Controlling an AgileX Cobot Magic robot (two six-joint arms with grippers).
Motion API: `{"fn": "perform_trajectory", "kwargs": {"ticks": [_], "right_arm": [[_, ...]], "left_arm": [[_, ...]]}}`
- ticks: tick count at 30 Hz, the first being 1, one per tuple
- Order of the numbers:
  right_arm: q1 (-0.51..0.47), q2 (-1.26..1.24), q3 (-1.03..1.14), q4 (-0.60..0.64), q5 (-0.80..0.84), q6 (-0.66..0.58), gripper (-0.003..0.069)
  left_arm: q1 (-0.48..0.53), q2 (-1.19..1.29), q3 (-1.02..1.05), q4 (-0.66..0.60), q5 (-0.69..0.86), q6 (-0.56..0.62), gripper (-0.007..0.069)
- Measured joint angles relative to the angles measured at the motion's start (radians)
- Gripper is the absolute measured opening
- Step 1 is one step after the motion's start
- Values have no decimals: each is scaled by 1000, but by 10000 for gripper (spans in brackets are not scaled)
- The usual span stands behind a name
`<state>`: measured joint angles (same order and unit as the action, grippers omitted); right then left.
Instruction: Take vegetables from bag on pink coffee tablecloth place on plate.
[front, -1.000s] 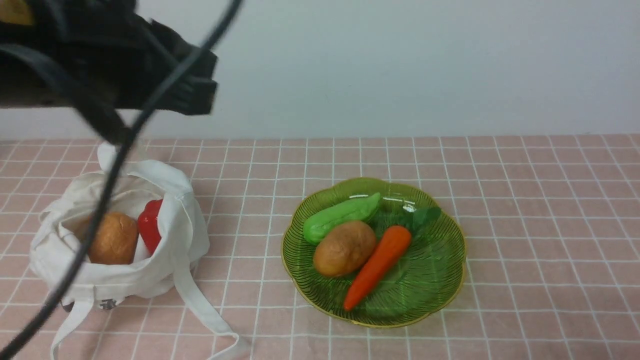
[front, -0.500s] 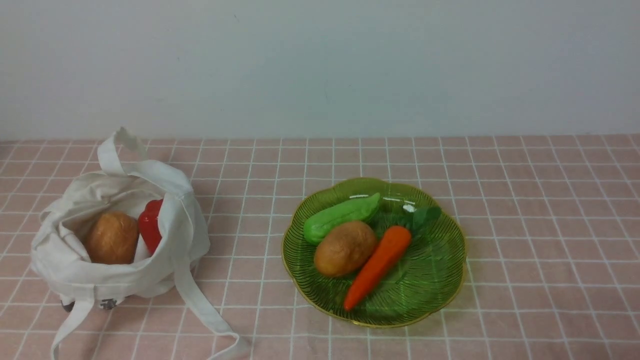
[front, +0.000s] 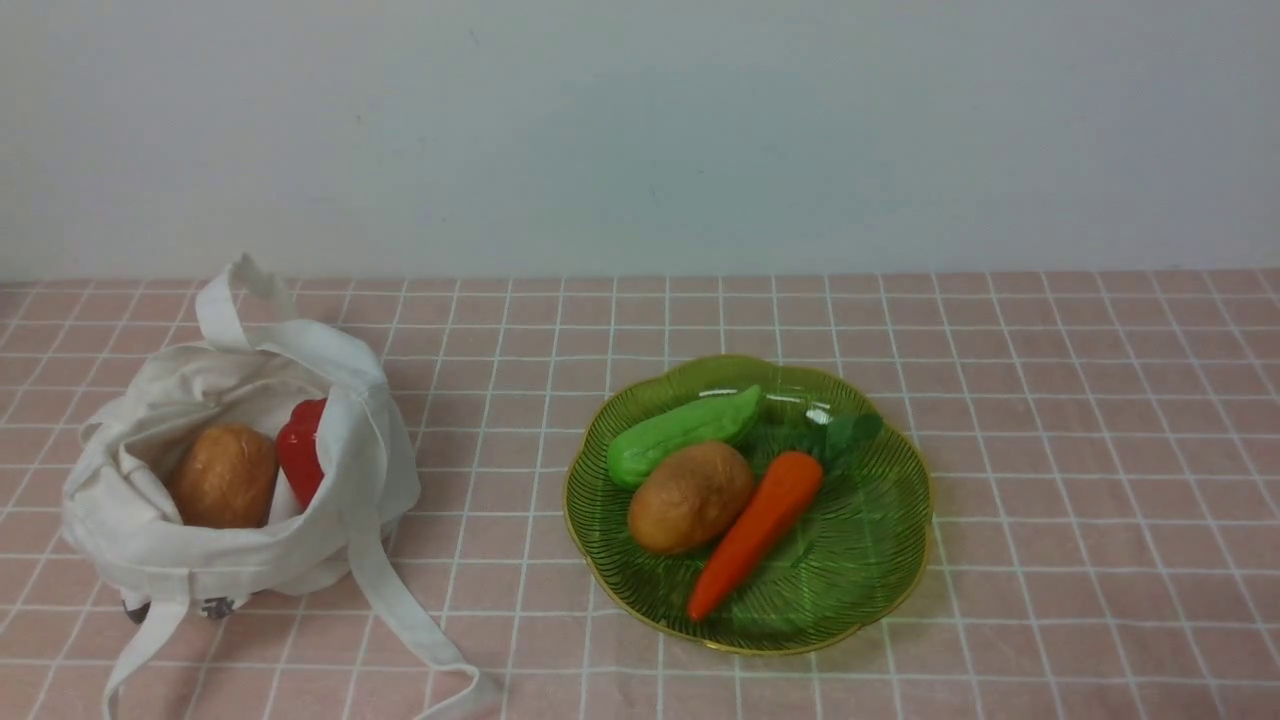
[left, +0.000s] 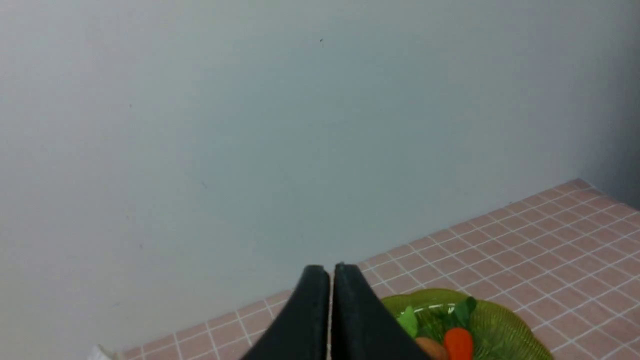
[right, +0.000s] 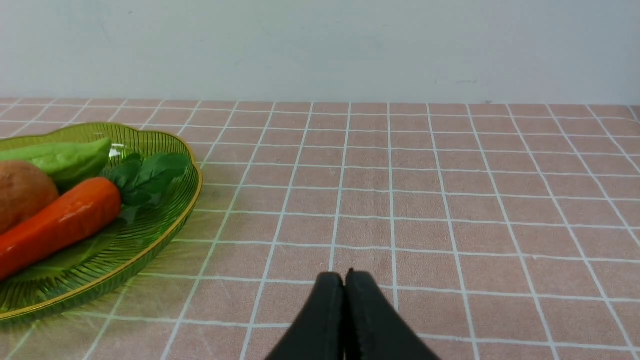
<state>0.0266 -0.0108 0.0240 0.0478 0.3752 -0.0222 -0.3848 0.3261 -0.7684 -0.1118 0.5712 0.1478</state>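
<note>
The white cloth bag (front: 235, 475) lies open at the left of the pink grid tablecloth (front: 1050, 400). Inside it are a brown potato (front: 224, 476) and a red pepper (front: 301, 449). The green plate (front: 860, 560) holds a green cucumber (front: 682, 433), a second brown potato (front: 690, 497) and an orange carrot (front: 757, 531). Neither gripper shows in the front view. My left gripper (left: 331, 270) is shut and empty, high above the cloth, with the plate (left: 500, 332) beyond it. My right gripper (right: 345, 276) is shut and empty, low over bare cloth beside the plate (right: 150, 240).
A plain pale wall (front: 640, 130) runs along the back edge of the table. The bag's long strap handles (front: 400, 610) trail toward the front edge. Bare cloth lies right of the plate.
The left arm, which filled the top left of the front view a second ago, has left that view. The bag, the plate and the vegetables have not moved.
</note>
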Motion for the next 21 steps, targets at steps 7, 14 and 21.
{"fn": "perform_trajectory", "kwargs": {"ticks": [7, 14, 21], "right_arm": [[0, 0, 0, 0, 0, 4, -15], [0, 0, 0, 1, 0, 4, -15], [0, 0, 0, 1, 0, 4, -15]], "left_arm": [[195, -200, 431, 1, -221, 0, -5], [342, -337, 770, 11, -272, 1, -5], [347, -337, 797, 24, -212, 1, -5]]}}
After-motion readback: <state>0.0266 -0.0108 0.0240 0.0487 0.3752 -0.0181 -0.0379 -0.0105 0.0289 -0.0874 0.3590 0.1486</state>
